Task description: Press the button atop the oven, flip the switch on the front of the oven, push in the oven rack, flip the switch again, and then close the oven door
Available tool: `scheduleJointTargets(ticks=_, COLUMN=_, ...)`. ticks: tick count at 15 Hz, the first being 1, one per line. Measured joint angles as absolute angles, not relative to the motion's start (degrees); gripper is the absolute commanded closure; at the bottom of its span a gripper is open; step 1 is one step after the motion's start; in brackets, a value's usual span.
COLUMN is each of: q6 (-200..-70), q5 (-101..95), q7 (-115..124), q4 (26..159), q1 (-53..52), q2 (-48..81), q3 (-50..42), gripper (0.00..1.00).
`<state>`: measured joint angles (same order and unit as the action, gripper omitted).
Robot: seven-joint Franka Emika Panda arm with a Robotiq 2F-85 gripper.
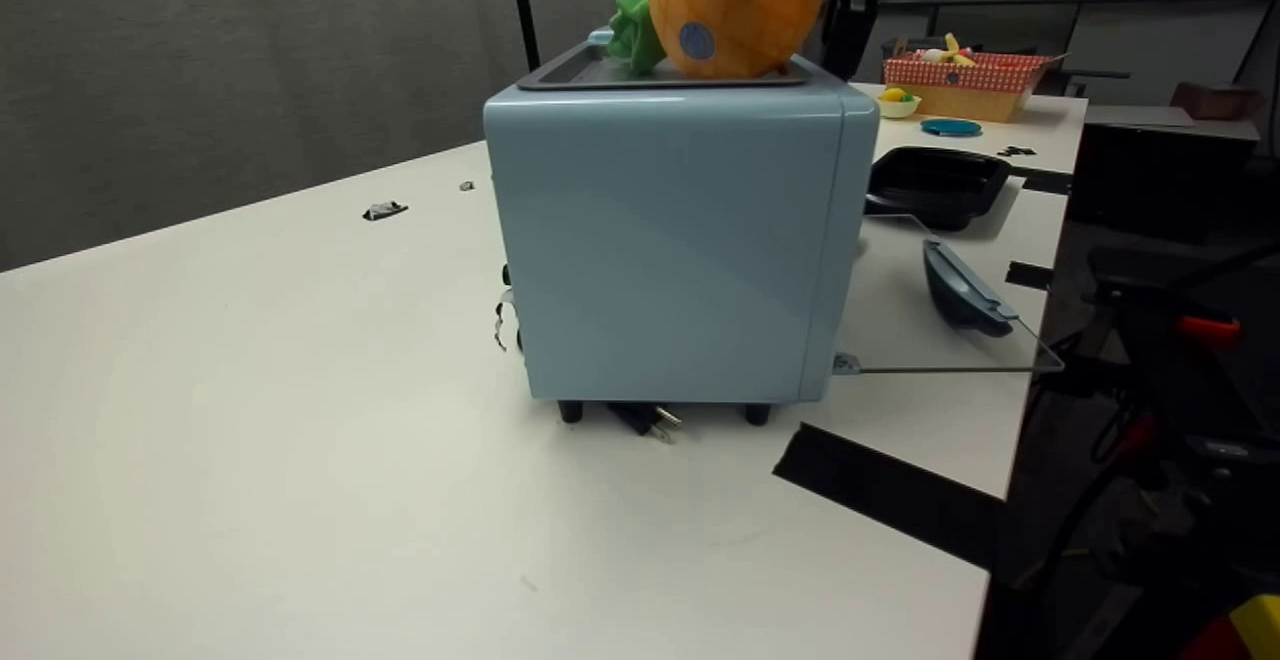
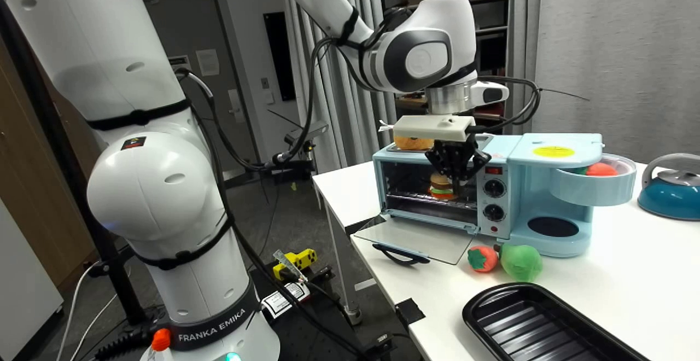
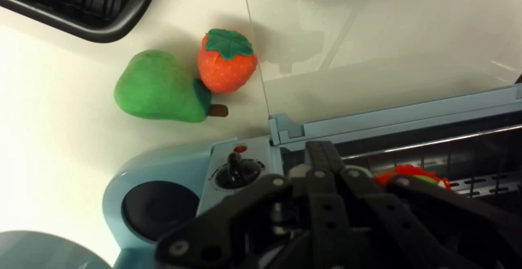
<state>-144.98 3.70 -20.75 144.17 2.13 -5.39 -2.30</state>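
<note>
the hand (image 3: 324, 155) is pointing down with its tips together, holding nothing, the oven (image 2: 525, 197) standing right by it and the door (image 2: 421, 235) lying lowered below. the step is probably pushing in the rack (image 3: 440, 140): pressing slowly and squarely on its front edge should be keeping the burger (image 2: 439, 185) steady.

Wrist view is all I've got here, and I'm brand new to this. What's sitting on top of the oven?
Observer: In an exterior view, a big orange toy rests in a grey tray atop the oven.
Visitor: And that red frill, just right of the closed claw in my picture?
Observer: Part of a toy burger, it seems; an exterior view shows its stacked layers inside the oven.
Visitor: Anything underneath the oven?
Observer: Yes, in an exterior view a plug pokes out from beneath it, plugged into nothing.
</note>
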Motion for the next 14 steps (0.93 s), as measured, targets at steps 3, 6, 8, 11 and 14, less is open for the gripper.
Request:
scheduleJointTargets(ticks=3, q6=-141.87, q5=3.11, q7=-19.29, q4=142.49, q1=2.13, q2=-5.95, q3=-2.31, gripper=1.00)
scheduleJointTargets(ticks=6, q6=-139.55, q5=2.04, q7=-17.60, q4=140.68, q1=2.13, q2=-6.00, q3=-2.41, gripper=1.00)
scheduleJointTargets(ticks=8, q6=-138.17, q5=1.35, q7=-16.68, q4=139.55, q1=2.14, q2=-6.00, q3=-2.51, gripper=1.00)
scheduleJointTargets(ticks=11, q6=-136.02, q5=0.33, q7=-15.81, q4=137.94, q1=2.17, q2=-5.99, q3=-2.75, gripper=1.00)
scheduleJointTargets(ticks=14, q6=-134.36, q5=-0.68, q7=-15.02, q4=136.73, q1=2.34, q2=-5.98, q3=-3.10, gripper=1.00)
